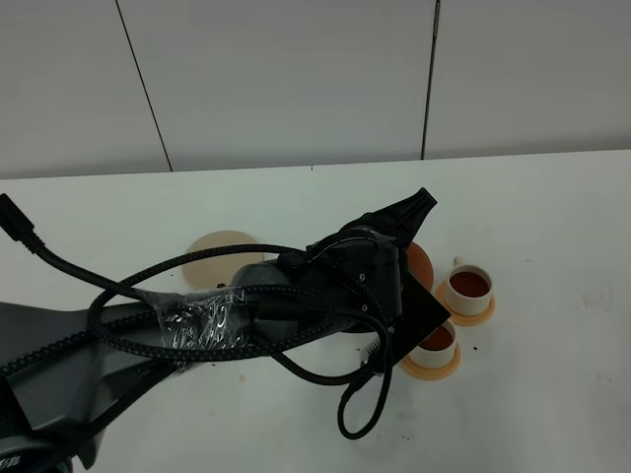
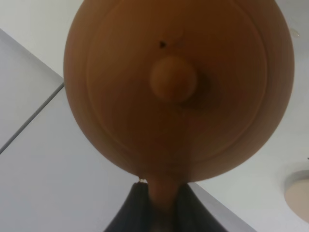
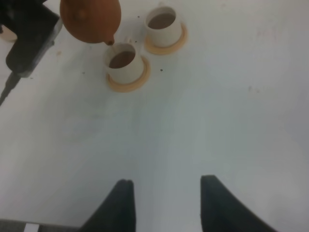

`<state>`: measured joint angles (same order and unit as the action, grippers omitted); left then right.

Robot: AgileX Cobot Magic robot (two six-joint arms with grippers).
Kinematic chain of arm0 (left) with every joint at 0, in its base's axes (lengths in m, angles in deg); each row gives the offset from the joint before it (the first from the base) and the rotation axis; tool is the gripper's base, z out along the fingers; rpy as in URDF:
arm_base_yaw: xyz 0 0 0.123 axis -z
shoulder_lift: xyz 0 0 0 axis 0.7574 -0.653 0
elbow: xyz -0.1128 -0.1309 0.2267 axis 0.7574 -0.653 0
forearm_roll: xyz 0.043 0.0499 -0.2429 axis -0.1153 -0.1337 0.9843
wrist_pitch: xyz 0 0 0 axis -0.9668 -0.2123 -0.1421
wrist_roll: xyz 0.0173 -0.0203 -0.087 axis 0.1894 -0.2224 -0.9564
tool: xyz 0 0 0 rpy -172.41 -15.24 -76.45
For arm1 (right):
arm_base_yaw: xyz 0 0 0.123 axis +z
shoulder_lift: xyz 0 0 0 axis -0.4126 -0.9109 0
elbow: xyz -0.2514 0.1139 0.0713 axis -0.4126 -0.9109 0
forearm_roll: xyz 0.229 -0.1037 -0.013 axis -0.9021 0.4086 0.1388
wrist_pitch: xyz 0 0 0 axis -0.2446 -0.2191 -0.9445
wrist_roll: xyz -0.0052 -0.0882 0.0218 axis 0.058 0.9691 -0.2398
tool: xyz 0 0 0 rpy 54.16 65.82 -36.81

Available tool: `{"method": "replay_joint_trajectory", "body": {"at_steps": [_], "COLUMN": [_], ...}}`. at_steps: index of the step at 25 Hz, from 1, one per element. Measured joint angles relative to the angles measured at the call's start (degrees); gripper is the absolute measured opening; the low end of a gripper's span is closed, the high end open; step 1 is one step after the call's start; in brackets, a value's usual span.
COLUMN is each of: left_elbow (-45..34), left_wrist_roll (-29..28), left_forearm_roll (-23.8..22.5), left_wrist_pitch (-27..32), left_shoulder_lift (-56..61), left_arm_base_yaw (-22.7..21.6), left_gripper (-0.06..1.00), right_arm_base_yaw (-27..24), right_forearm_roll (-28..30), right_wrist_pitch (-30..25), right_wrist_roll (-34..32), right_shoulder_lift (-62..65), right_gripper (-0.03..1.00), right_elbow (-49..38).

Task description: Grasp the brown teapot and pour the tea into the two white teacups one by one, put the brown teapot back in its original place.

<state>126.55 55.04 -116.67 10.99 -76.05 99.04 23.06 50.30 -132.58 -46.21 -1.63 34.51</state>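
The left claw (image 2: 161,205) was clenched on the teapot's (image 2: 176,87) handle, holding it tilted at centre frame in the high view, spout over the nearer cup (image 3: 123,60). Both cups, that one and the farther cup (image 1: 467,287), showed tea. The right claw (image 3: 166,193) stood released and empty. Pouring appeared nearly complete; the next move called for levelling the teapot and returning it to the saucer (image 1: 222,254) at centre left.

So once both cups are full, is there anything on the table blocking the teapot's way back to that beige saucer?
Nothing visible does. The left gripper holds the brown teapot over the nearer teacup; the other teacup sits on the far side from the beige saucer. The bare table between shows no object, though the arm hides part of it.
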Motion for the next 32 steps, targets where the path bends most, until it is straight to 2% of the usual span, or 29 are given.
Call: {"method": "replay_joint_trajectory", "body": {"at_steps": [11,26,32], "left_elbow": [0.0,0.0,0.0], "left_wrist_roll": [0.27,-8.73,-9.6], "left_forearm_roll": [0.11,0.15,3.1], "left_wrist_pitch": [-0.14,-0.09,-0.08], "left_shoulder_lift": [0.0,0.0,0.11], "left_arm_base_yaw": [0.0,0.0,0.0], "left_gripper": [0.17,0.17,0.17], "right_arm_base_yaw": [0.0,0.0,0.0], "right_forearm_roll": [0.0,0.0,0.0], "right_wrist_pitch": [0.0,0.0,0.0], "right_wrist_roll": [0.0,0.0,0.0], "right_shoulder_lift": [0.0,0.0,0.0], "right_gripper": [0.31,0.31,0.31], "right_elbow": [0.0,0.0,0.0]}}
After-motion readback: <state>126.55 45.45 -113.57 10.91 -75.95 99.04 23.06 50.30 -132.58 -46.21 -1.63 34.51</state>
